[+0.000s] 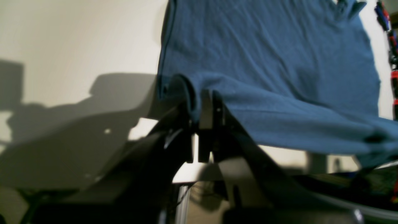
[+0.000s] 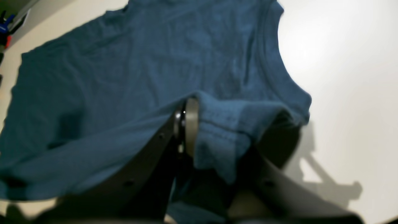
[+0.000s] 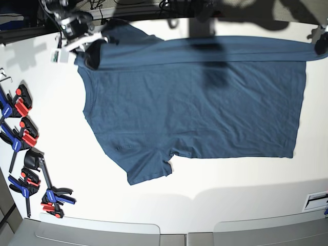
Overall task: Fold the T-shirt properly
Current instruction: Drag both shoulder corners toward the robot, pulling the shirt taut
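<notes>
The T-shirt [image 3: 205, 113] is a plain, medium petrol blue, a soft, matte cloth that reads a little greyer where the light catches it. It lies across the white desk [image 3: 215, 210], mostly flat, with faint creases running over its broad middle. In the base view its right edge falls fairly straight, and the near edge runs level before dipping into a rumpled flap that juts out at the lower left and ends in a short, wrinkled hem. Along the far side the fabric is lifted into a long band, drawn between the two arms, smooth and lightly bowed, its lower border marked by a dark line against the cloth underneath. Beyond it, at the upper left, another dark fold pokes out

The left tool [image 1: 197, 124] is clenched on one end of that band, where the cloth bunches into a narrow peak. The right tool [image 2: 192, 124] is clenched on the other end, with the fabric gathered and draping over its tips in loose folds. Clamps [image 3: 20, 138] with blue and red parts lie on the desk beside the shirt
</notes>
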